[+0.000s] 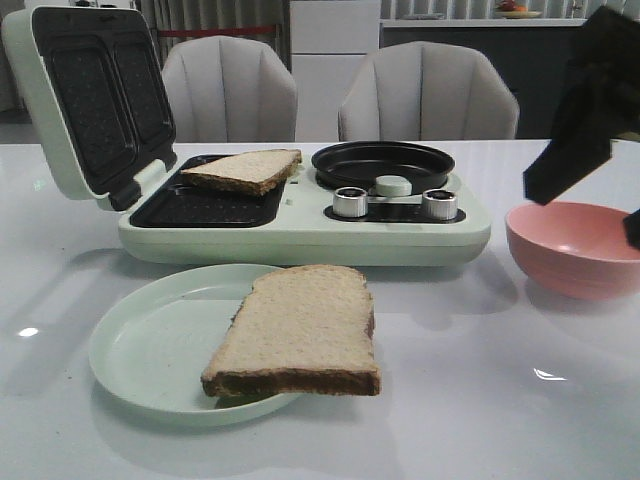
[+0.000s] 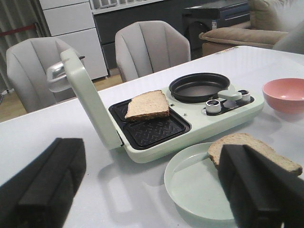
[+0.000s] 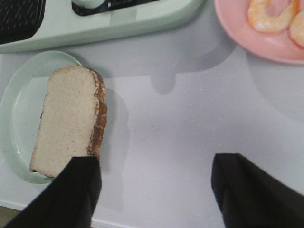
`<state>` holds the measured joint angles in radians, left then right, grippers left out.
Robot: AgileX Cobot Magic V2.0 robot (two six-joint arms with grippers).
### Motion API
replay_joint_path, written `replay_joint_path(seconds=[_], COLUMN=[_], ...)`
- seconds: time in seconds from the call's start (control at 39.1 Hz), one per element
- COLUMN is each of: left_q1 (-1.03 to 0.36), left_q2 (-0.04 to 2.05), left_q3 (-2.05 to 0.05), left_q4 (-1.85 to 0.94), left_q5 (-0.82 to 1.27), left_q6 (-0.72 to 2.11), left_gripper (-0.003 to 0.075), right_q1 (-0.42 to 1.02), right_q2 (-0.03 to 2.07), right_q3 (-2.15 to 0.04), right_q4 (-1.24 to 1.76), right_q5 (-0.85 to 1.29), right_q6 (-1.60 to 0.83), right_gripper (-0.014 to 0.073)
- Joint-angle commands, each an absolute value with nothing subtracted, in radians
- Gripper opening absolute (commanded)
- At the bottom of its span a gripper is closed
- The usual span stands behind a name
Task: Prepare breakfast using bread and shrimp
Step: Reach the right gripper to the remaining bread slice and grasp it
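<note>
While both arms hang above the tabletop, the scene reads as follows:

Surface: glossy white table [image 1: 470, 400], w/ light reflections.
Room: two pale grey padded chairs [image 1: 228, 88] behind table; white cabinet and dark counter further back.
Appliance: mint-green breakfast maker [image 1: 300, 235], lid [image 1: 85, 105] swung up on robot's left side; dark ribbed plates inside; two silver knobs [image 1: 350, 202] at front.
Sandwich bay: one bread slice [image 1: 245, 168] lies on the lower plate, tilted, one edge propped on the bay rim.
Pan: round black pan [image 1: 383, 163] on appliance's right half; contents not discernible.
Plate: pale green plate [image 1: 140, 345] just in front of appliance; 2nd bread slice [image 1: 300, 330] lies on it, overhanging the right rim.
Bowl: pink bowl [image 1: 575, 250] right of appliance; holds shrimp [image 3: 270, 16], pale pink-orange, curved, per right wrist view.
Left gripper [image 2: 147, 190]: fingers spread wide, nothing between; above table near plate.
Right gripper [image 3: 154, 185]: fingers spread wide, nothing held; raised over table betw. plate and bowl.
</note>
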<state>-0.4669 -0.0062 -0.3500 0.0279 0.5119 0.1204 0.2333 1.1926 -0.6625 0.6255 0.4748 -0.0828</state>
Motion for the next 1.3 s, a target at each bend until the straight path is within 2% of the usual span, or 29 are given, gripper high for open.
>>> replay_joint_path(seconds=[0.0, 0.33, 0.51, 0.79, 1.28], left_q1=[-0.467, -0.467, -0.467, -0.467, -0.467], left_q2=[-0.021, -0.021, -0.021, -0.021, -0.021], left_q3=[-0.374, -0.374, -0.374, -0.374, -0.374], left_q4=[0.018, 0.018, 0.018, 0.018, 0.018], left_q5=[0.434, 0.434, 0.434, 0.434, 0.434], left_q6=[0.116, 0.116, 0.116, 0.116, 0.116], left_gripper=[0.0618, 0.0618, 0.0618, 0.0618, 0.0618], right_q1=[0.234, 0.234, 0.234, 0.234, 0.287], right_q2=[1.264, 1.562, 1.693, 1.819, 1.908], right_q3=[-0.712, -0.748, -0.748, -0.771, -0.867], right_q4=[0.822, 1.549, 1.825, 1.903, 1.903], right_q5=[0.450, 0.531, 0.673, 0.748, 0.813], right_q6=[-0.238, -0.929, -1.216, -1.322, -1.324], right_gripper=[0.0577, 0.0577, 0.0577, 0.0577, 0.0573])
